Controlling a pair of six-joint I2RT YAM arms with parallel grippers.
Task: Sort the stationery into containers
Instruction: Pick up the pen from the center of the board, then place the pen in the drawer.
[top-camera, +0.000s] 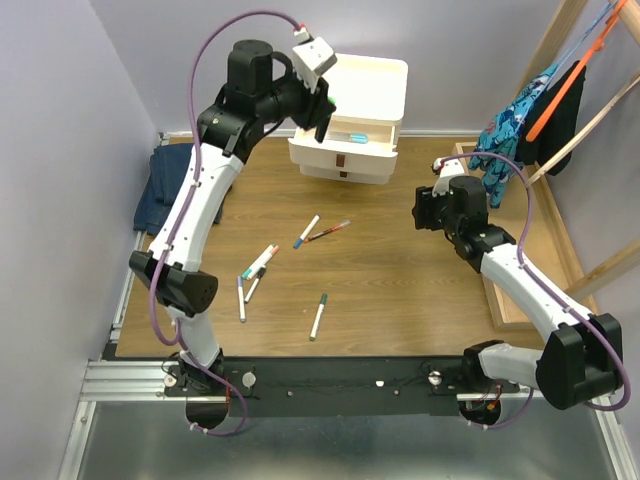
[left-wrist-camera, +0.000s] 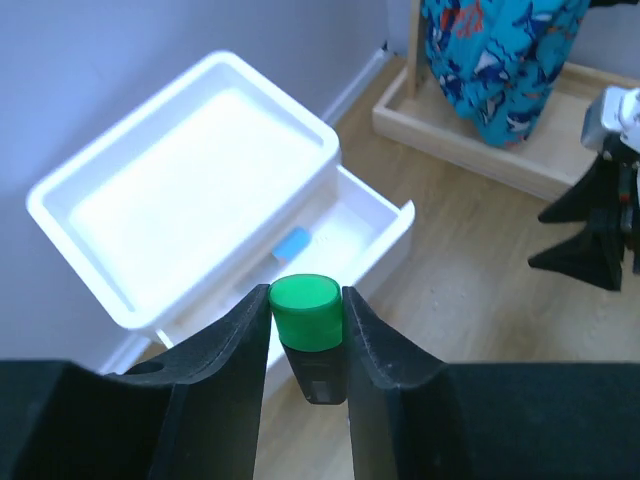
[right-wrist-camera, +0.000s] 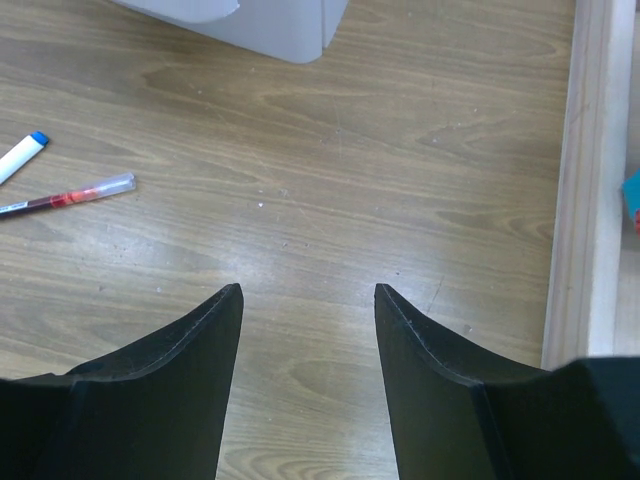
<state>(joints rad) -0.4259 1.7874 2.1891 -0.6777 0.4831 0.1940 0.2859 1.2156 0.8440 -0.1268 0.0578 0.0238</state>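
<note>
Left wrist: left gripper (left-wrist-camera: 306, 294) pinches green-capped marker (left-wrist-camera: 306, 312) above open top drawer (left-wrist-camera: 385, 215) | Top: loose pens (top-camera: 318, 316) on table (top-camera: 400, 285) | Right wrist: right gripper (right-wrist-camera: 308, 296) spread, beside wooden tray (right-wrist-camera: 585, 200), red pen (right-wrist-camera: 70, 195) near.

top: overhead, whole table (top-camera: 400, 300) | left wrist: over cabinet (left-wrist-camera: 200, 190) (top sees too) | right wrist: low, table
</note>
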